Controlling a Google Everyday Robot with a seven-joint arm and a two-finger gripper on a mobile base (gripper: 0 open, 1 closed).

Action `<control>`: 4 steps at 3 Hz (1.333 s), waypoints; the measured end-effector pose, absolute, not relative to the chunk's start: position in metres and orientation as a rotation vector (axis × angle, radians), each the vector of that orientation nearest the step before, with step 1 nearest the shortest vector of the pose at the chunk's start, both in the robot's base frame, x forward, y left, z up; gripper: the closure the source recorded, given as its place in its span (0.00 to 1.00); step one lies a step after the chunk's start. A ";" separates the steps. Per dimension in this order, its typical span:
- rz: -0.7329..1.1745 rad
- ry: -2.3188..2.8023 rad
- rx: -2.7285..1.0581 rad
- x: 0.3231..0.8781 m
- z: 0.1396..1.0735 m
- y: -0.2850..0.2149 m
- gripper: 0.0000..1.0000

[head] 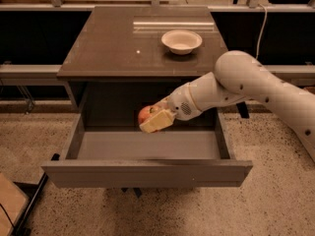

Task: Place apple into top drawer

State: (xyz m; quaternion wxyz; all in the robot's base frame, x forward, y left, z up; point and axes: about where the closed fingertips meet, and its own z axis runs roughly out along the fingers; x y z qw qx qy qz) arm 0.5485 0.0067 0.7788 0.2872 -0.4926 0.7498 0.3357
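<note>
The top drawer (147, 173) stands pulled open, a wide shallow grey tray with a plain flat front. My gripper (153, 117) reaches in from the right on the white arm and is shut on the small red apple (144, 114). It holds the apple just above the back of the drawer's floor, under the edge of the cabinet top. The pale fingers (157, 122) cover the apple's right and lower side.
A shallow white bowl (181, 41) sits on the brown glossy cabinet top (123, 43) at the back right. Speckled floor surrounds the cabinet. A dark shelf runs behind it, and a cardboard edge (10, 205) shows at the lower left.
</note>
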 end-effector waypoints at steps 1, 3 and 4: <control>0.927 2.026 -1.227 0.554 0.736 0.002 1.00; 1.016 2.023 -1.079 0.587 0.651 0.015 0.51; 1.048 2.015 -1.068 0.594 0.636 0.025 0.26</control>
